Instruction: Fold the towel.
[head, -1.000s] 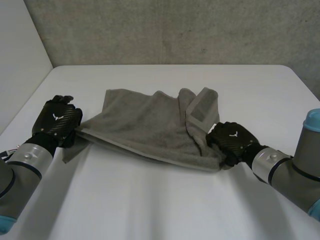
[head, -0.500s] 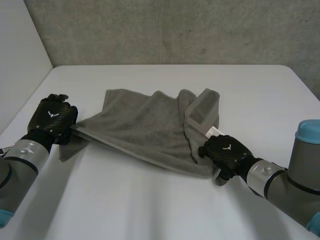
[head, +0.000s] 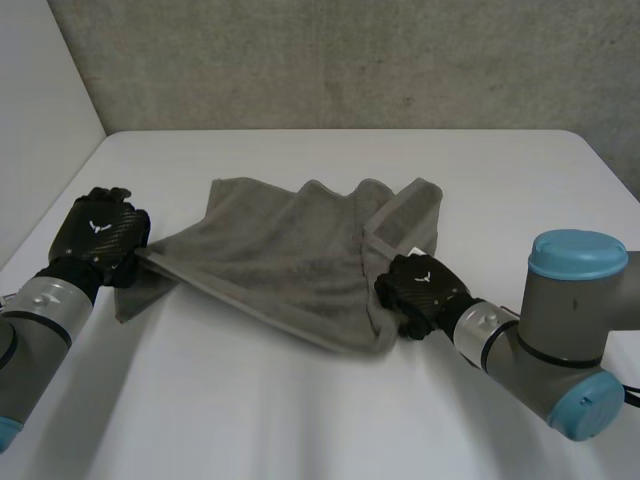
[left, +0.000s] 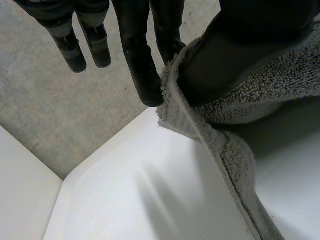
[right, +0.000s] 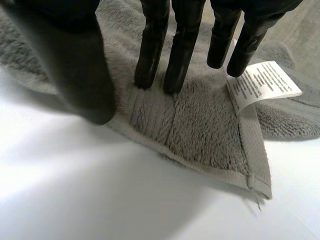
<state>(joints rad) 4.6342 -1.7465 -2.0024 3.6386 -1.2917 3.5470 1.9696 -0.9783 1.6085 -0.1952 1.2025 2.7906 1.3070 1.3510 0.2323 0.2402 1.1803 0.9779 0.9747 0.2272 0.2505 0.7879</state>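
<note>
The towel lay rumpled at the middle of the table, its far edge toward 12 o'clock. The left hand, at the towel's 9 o'clock, pinched a corner between thumb and fingers, lifting that edge off the table. The right hand, at the towel's 4 o'clock, rested open near the towel's edge, with straight fingers on the pile, apart from the thumb. A white label hung just beside the fingertips.
</note>
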